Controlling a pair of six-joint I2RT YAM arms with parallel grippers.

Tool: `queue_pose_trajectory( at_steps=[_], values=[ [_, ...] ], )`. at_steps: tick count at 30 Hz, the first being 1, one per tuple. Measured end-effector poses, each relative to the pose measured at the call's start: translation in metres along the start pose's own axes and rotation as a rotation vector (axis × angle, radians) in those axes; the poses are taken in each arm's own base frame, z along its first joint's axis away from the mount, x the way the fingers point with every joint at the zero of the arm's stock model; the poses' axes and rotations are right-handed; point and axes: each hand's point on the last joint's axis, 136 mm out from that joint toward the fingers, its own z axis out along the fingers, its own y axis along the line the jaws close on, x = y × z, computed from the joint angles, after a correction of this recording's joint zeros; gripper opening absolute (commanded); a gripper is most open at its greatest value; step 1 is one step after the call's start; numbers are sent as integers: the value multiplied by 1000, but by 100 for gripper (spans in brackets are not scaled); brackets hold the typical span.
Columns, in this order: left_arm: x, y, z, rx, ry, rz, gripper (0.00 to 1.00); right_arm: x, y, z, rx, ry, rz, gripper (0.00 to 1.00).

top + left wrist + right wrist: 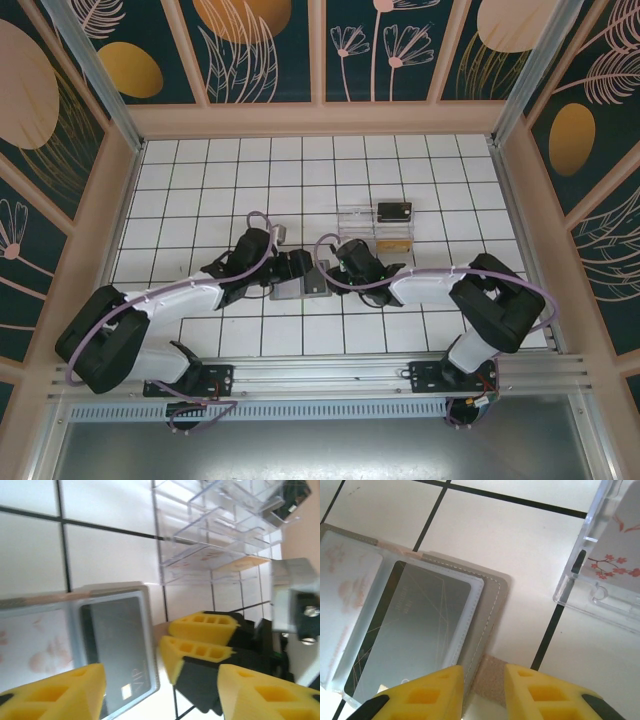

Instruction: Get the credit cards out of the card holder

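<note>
**Left gripper**: yellow fingers stand wide apart and hold nothing. They straddle the 3 o'clock panel of the holder. The left finger does not touch that panel.

**Grey bifold card holder**: lies open and flat on the white tiled table, at 6 o'clock from the table's middle, between the two grippers.
- One clear sleeve holds a dark credit card with fine gold lines; its print is too blurred to read with confidence.
- The neighbouring sleeve shows a pale surface with faint pink print. Whether that is a card cannot be told.

**Right gripper**: jaws are narrow, closing on the tan strap tab at the holder's edge. The tab's end is hidden between the fingers.

**Clear plastic tray**: sits at 1 o'clock from the holder, apart from it.
- A black card with a light stripe and a tan-gold card sit at its 3 o'clock end.
- A blossom-printed card shows through the tray wall, cut off by the frame.
</note>
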Motion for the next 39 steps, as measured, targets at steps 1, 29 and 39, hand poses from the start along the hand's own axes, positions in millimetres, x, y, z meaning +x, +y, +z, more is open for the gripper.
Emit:
queue_pose_trajectory(
  at_steps=[1,29,39],
  values=[
    [1,4,-1,-12,-3,-5,55,0,0,0,-1,2,0,29],
    [14,32,14,-38,43,-69,43,-3,18,18,-70,28,-11,8],
    [27,42,22,-57,104,-90,28,-3,20,19,-72,27,-13,9]
  ],
)
